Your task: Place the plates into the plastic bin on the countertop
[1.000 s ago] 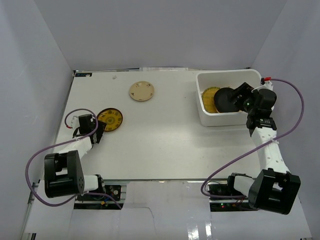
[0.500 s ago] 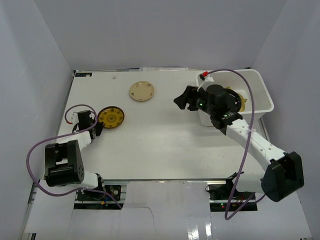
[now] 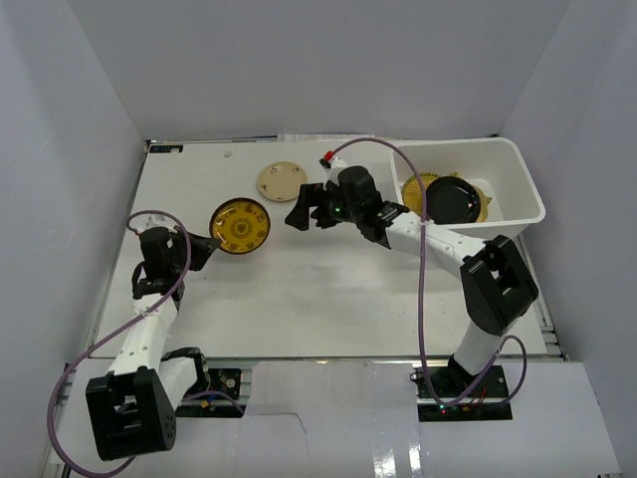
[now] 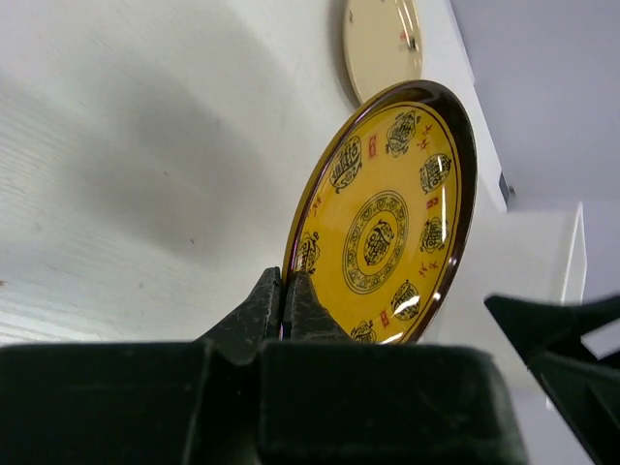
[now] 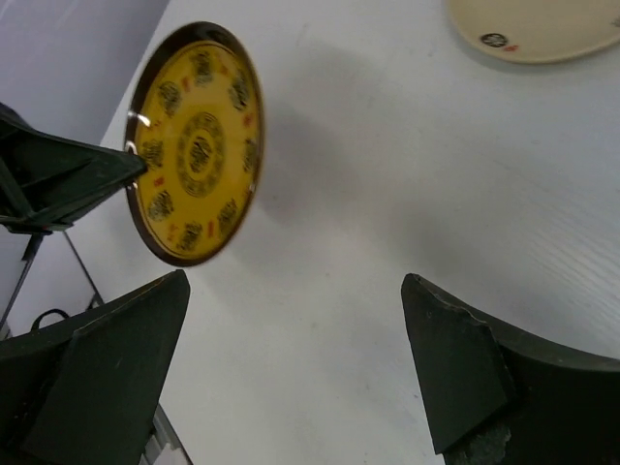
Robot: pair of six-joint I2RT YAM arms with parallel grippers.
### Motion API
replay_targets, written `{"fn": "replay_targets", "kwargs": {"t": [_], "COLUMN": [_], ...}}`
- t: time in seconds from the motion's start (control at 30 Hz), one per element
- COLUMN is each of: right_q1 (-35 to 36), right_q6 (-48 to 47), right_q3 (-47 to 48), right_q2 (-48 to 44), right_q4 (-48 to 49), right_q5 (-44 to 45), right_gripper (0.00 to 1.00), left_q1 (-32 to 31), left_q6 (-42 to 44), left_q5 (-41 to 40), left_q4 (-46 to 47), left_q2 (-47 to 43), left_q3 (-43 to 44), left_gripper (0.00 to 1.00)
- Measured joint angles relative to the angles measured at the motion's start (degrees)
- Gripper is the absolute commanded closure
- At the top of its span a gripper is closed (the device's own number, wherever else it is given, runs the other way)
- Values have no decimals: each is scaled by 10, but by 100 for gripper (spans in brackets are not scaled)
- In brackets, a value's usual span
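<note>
While the white rectangular plastic bin (image 3: 518, 169) stood at upper right, I held the yellow round patterned plate (image 3: 240, 225) tilted on edge, left of centre, my left gripper (image 3: 199, 249) pinching its rim; my right gripper (image 3: 311, 207) gaped empty nearby. I judged that thin edge-hold could let it pivot and drop.

The right arm (image 3: 428, 237) lies across the countertop (image 3: 328, 299) between the lifted yellow plate (image 3: 240, 225) and the white bin (image 3: 528, 184), barring the straight way. The beige plate (image 3: 282, 181) sits just beyond the right gripper (image 3: 298, 208), whose fingers are spread. Toward the arm bases, bare surface leaves passage.
</note>
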Motion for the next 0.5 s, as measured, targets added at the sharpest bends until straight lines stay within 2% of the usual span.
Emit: {"fn": "replay_targets", "kwargs": {"t": [0.07, 0.2, 0.27, 0.33, 0.37, 0.4, 0.47, 0.5], "right_q1": [10, 19, 19, 19, 19, 19, 19, 19], "right_q6": [2, 10, 17, 27, 30, 32, 39, 43], "right_q3": [17, 35, 36, 36, 36, 36, 36, 37], "right_q2": [18, 48, 62, 75, 80, 83, 87, 87], "right_q4": [11, 26, 35, 39, 40, 41, 45, 48], "right_q5": [-18, -47, -59, -70, -74, -77, -84, -88], "right_gripper": [5, 13, 22, 32, 42, 60, 73, 83], "left_q1": [-2, -10, -17, -24, -27, -31, -37, -40], "left_q6": [12, 29, 35, 41, 42, 45, 49, 51], "left_q5": [28, 78, 98, 115, 121, 128, 135, 136], "left_q4": [-4, -23, -27, -27, -27, -27, -29, -29], "left_q2": [-7, -15, -21, -30, -32, -33, -30, -28], "left_q3": [-6, -14, -14, -14, -13, -11, -3, 1], "left_gripper": [100, 100, 100, 100, 100, 100, 100, 99]}}
